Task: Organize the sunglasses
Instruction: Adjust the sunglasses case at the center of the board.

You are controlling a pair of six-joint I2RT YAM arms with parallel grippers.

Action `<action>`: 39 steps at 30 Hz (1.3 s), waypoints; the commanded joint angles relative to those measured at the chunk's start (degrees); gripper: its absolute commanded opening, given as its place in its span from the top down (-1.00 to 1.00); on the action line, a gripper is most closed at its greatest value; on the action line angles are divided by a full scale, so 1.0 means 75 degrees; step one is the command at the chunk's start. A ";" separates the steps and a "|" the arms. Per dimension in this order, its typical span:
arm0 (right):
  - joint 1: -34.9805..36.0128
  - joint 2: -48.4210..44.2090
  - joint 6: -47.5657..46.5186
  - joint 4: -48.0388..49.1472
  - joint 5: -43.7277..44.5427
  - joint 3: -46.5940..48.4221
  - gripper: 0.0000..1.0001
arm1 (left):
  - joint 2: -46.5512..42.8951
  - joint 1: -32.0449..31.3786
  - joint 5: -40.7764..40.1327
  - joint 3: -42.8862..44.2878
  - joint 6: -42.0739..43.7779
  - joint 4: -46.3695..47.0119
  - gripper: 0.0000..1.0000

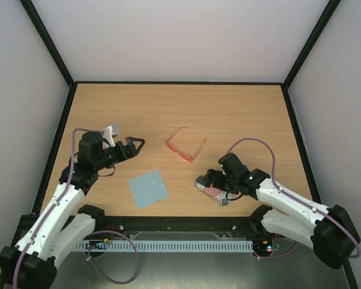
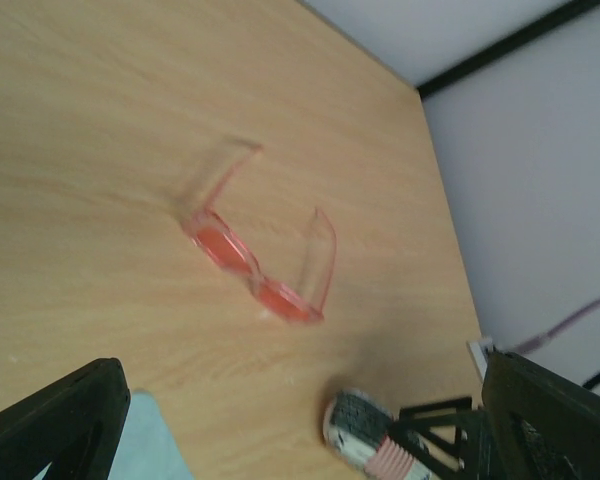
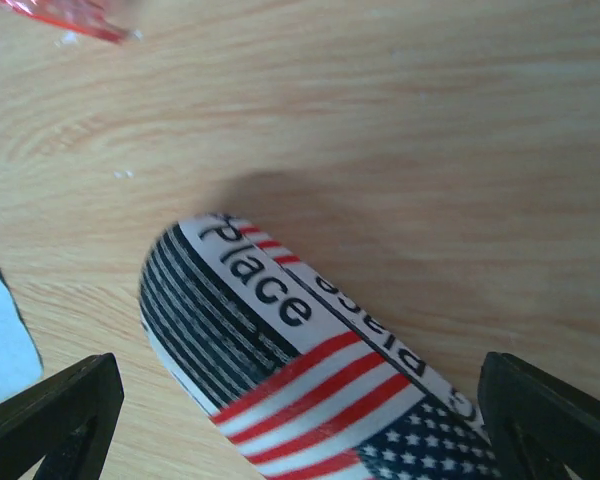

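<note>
- Between the right gripper's (image 3: 300, 410) fingers (image 3: 65, 415), which stand wide apart, lies the flag-patterned case (image 3: 300, 360). The wrist view shows a gap on the left side, so the case is straddled and not clamped.
- The case rests flat on the table (image 1: 228, 114), shut, with a white band of lettering along its top and stars and stripes toward one end.
- Over on the left, the left gripper (image 1: 138, 146) is also spread open and holds nothing. Its fingers (image 2: 60, 425) point across the table toward the sunglasses (image 1: 185, 147) and stop well short of them.
- The sunglasses lie on bare wood near the middle of the table, between the two grippers and touched by neither. Their thin red-orange frame is open, both temple arms are unfolded and reach toward the far edge, and the lenses face the near side.
- One corner of the red frame shows at the top left of the right wrist view, apart from the case.
- The light blue cloth (image 1: 148, 188) lies flat near the front edge, nearer than the sunglasses and left of the case, touching neither.
- Both arms reach in from the near edge, the right one bent low over the case.
</note>
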 commanded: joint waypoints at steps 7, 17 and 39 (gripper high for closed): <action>0.0899 -0.1206 0.0914 -0.1358 0.0572 -0.0275 -0.97 | 0.0031 -0.2365 -0.1505 -0.0173 -0.0555 -0.0092 -0.99; 0.1159 -0.0280 0.0344 -0.1718 0.1159 0.0145 -0.97 | 0.0574 -0.2775 -0.1761 0.0158 -0.0351 -0.0381 -0.99; 0.3261 0.1813 0.1350 -0.2270 0.3084 0.1384 -0.56 | 0.0854 -0.2921 -0.1436 -0.0363 -0.0737 -0.0156 -0.99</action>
